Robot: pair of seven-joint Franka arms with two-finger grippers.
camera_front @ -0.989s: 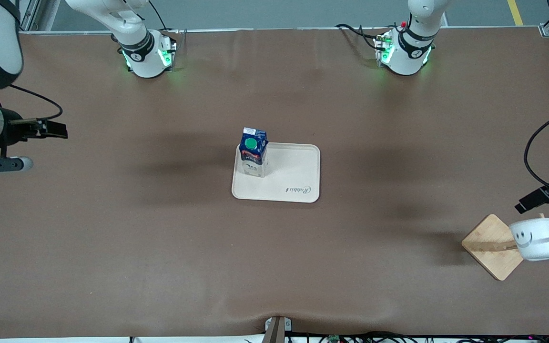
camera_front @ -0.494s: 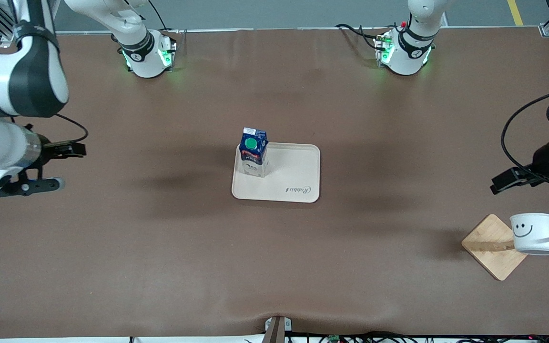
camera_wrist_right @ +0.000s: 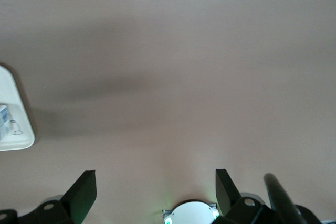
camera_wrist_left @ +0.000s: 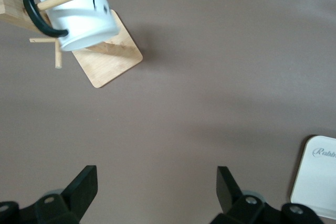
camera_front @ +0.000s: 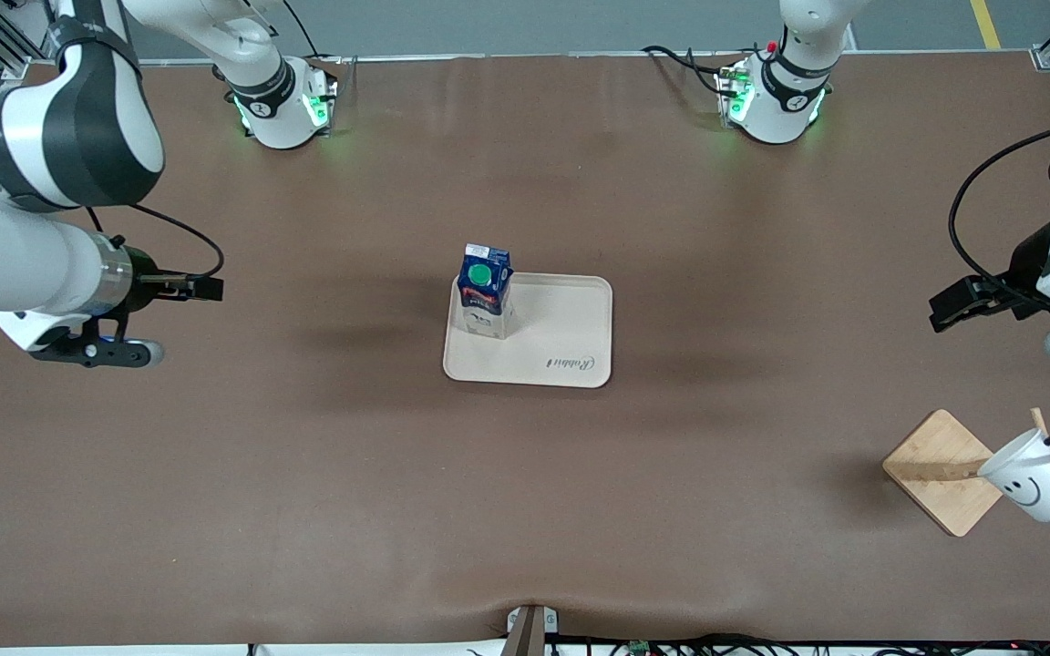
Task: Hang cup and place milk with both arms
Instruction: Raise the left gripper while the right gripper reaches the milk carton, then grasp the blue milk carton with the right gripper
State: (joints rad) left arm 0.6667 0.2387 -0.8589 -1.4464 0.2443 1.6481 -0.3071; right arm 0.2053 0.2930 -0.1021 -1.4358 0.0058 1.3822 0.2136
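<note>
Change: since a second ago the right hand has come in over the table from the right arm's edge toward the tray, the left hand has pulled up and away from the rack, and the cup has tipped and swung on its peg; milk and tray have not moved.
Right hand: up over bare table toward the right arm's end, well apart from the tray; released, fingers spread wide with nothing between them.
Table: brown cover, carrying tray and rack.
Milk: stands upright on the tray, in the corner toward the right arm's end and farther from the front camera; green cap facing up.
Tray: cream, rounded corners, at the middle of the table, with small lettering near the corner toward the left arm's end.
Rack: bamboo stand with a square base and pegs, at the left arm's end of the table, nearer the front camera than the tray.
Cup: hangs by its black handle on a peg of the rack, tilted, smiley face showing.
Left hand: up over the table near the left arm's edge, apart from cup and rack; released, fingers wide apart and holding nothing.
</note>
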